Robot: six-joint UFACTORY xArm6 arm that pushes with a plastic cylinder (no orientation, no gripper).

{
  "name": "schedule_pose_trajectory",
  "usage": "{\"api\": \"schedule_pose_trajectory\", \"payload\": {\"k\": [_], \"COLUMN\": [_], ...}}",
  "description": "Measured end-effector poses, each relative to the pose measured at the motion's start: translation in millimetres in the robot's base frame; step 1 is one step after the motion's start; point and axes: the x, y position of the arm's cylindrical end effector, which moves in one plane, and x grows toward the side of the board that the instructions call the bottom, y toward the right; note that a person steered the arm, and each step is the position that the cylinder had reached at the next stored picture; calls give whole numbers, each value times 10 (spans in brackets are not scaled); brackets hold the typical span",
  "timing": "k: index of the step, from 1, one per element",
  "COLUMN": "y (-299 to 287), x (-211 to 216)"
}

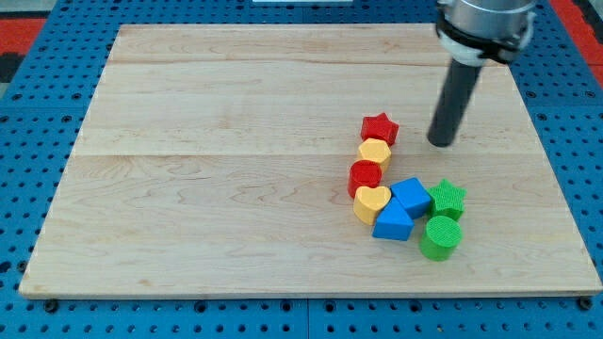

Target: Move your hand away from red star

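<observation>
The red star (pixel 379 128) lies on the wooden board (pixel 236 188), right of centre, at the top of a cluster of blocks. My tip (pixel 440 142) stands on the board to the view's right of the red star, a short gap apart, touching no block. Below the star come a yellow hexagon (pixel 374 152), a red cylinder (pixel 365 177) and a yellow heart (pixel 371 202), in a column and touching.
A blue cube (pixel 411 197) and a blue triangle (pixel 393 224) sit right of the heart. A green star (pixel 447 199) and a green cylinder (pixel 440 236) lie further right. The board's right edge (pixel 551 160) is near; blue pegboard surrounds the board.
</observation>
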Motion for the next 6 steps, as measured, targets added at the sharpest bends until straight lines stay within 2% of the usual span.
{"api": "schedule_pose_trajectory", "payload": {"k": [1, 2, 3, 4, 5, 6], "y": [-112, -384, -587, -525, -41, 62], "x": [109, -311, -468, -435, 41, 161]}}
